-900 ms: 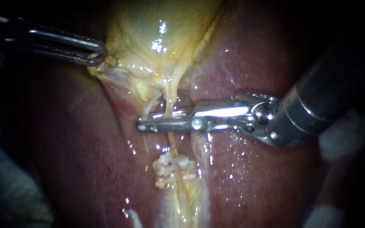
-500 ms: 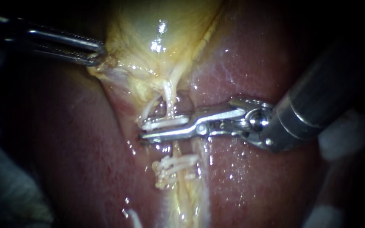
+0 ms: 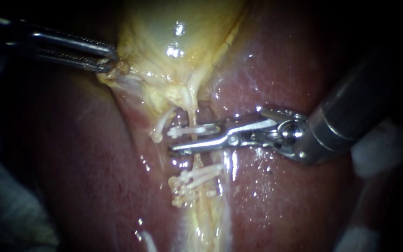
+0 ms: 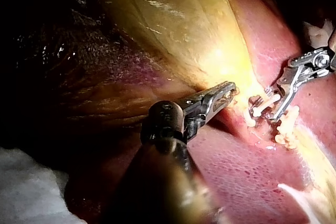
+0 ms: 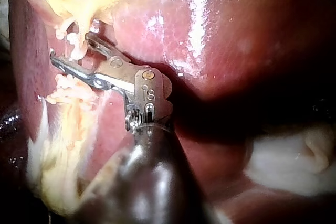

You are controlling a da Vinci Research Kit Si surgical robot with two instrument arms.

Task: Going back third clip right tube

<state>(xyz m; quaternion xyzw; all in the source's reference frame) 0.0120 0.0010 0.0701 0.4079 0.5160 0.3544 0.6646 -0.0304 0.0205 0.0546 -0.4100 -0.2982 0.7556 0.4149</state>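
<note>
Since the earlier frames the right instrument [image 3: 196, 138] has been opened and drawn back along its own line; a white clip [image 3: 185, 131] has been left across the right tube [image 3: 191, 111]. Jaws released, gap plain, nothing gripped; clip seen between them near the tips, by the upper jaw; its long axis in line with the jaws, crosswise to the tube. A straight retreat along the shaft is judged needed. Left instrument [image 3: 110, 59] clenched on the gallbladder [image 3: 164, 28] edge, well apart; other clips [image 3: 190, 183] clustered below.

One left instrument [image 3: 107, 58], one right instrument [image 3: 187, 139], one gallbladder [image 3: 164, 28], one liver [image 3: 281, 200], two separate white clips [image 3: 192, 130], one clip cluster [image 3: 192, 184] (too bunched to count).
</note>
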